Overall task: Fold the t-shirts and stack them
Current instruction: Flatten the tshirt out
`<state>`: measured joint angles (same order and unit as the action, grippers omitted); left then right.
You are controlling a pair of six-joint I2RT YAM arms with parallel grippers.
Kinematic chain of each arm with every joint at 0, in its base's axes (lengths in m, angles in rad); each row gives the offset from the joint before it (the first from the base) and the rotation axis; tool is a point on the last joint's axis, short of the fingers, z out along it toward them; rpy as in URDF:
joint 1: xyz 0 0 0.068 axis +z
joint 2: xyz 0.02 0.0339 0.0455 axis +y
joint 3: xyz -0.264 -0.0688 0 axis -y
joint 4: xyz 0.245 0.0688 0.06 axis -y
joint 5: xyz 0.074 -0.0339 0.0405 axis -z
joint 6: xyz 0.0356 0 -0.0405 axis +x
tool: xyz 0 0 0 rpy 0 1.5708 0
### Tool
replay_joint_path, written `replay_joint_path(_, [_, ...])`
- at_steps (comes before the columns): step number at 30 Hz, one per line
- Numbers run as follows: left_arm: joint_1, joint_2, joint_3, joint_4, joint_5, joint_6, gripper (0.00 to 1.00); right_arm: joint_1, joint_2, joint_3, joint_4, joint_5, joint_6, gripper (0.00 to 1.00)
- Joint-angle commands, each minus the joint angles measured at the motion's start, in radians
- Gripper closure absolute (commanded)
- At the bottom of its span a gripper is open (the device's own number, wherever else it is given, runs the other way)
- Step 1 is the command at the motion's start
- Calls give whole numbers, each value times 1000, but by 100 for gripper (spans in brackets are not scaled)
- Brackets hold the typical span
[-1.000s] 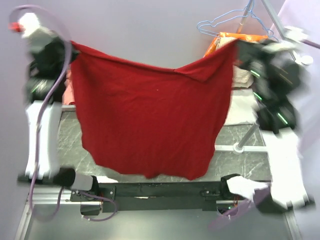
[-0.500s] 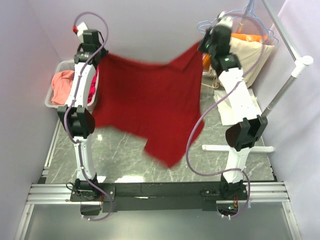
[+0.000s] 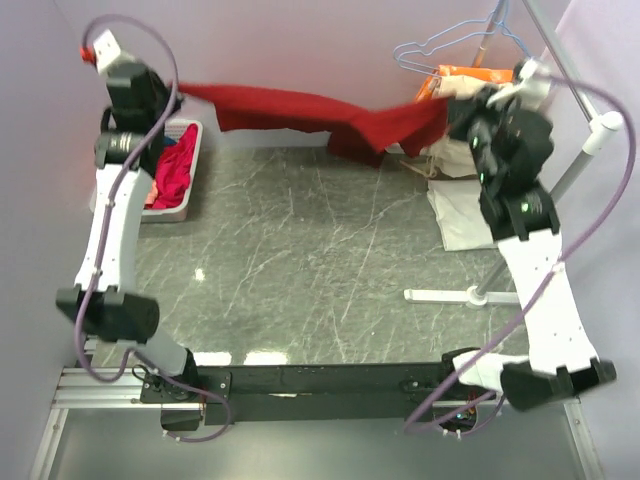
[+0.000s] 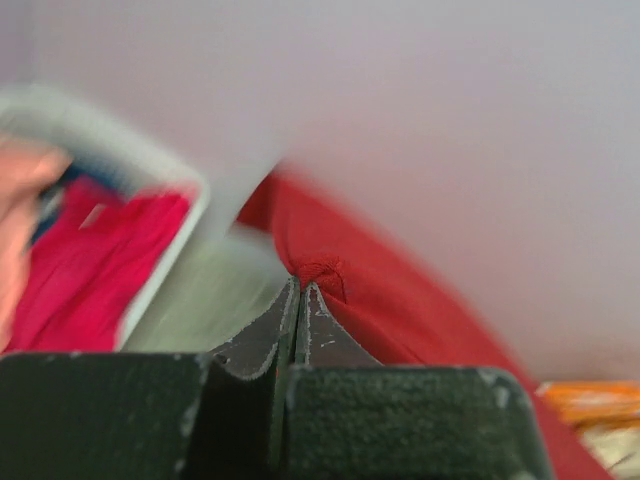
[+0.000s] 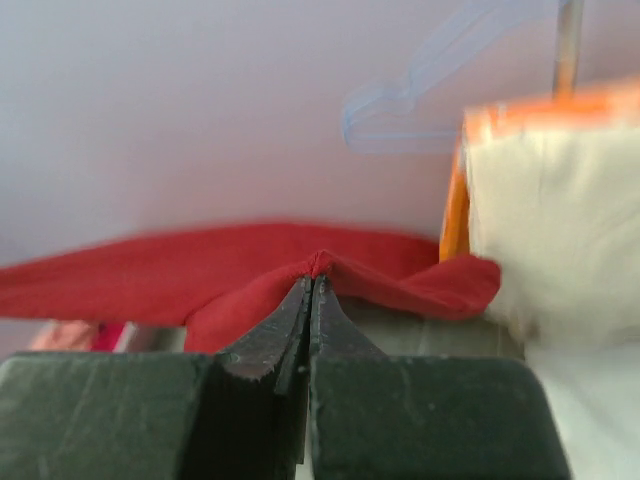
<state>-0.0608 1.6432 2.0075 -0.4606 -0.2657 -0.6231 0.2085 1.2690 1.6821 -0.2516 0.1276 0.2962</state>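
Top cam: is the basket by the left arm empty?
No, the basket has a bunched magenta t-shirt lying in it.

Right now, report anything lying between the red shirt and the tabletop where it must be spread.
Nothing visible does. The dark red t-shirt is stretched between both jaws above the table's far side; the basket sits left, cream cloth and rack foot right.

- My left arm (image 3: 115,215) reaches up and forward, elbow bent.
- My left gripper (image 4: 300,292) has its jaws pressed together, pinching the dark red t-shirt (image 3: 300,108) at its tips.
- My right arm (image 3: 540,270) stretches forward; my right gripper (image 5: 312,265) clamps the same shirt.
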Motion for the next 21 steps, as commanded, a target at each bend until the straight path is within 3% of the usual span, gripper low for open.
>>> replay_joint_path(1, [-19, -91, -333, -165, -33, -3, 99, -4, -82, -276, -118, -84, 88, 100])
replay_joint_path(3, [-42, -115, -462, -213, -32, -29, 99, -3, -115, -373, -165, -152, 150, 100])
replay_joint_path(4, [-51, -138, -598, -236, -41, -41, 99, 0, -121, -459, -211, -189, 164, 100])
replay_joint_path(9, [-120, -194, -880, -346, -61, -157, 99, 58, -137, -649, -360, -214, 280, 100])
replay_joint_path(16, [-132, -279, -1015, -447, -93, -221, 99, 91, -233, -869, -471, -230, 347, 100])
replay_joint_path(21, [-132, -275, -1078, -507, -141, -263, 99, 91, -341, -992, -547, -157, 399, 100])
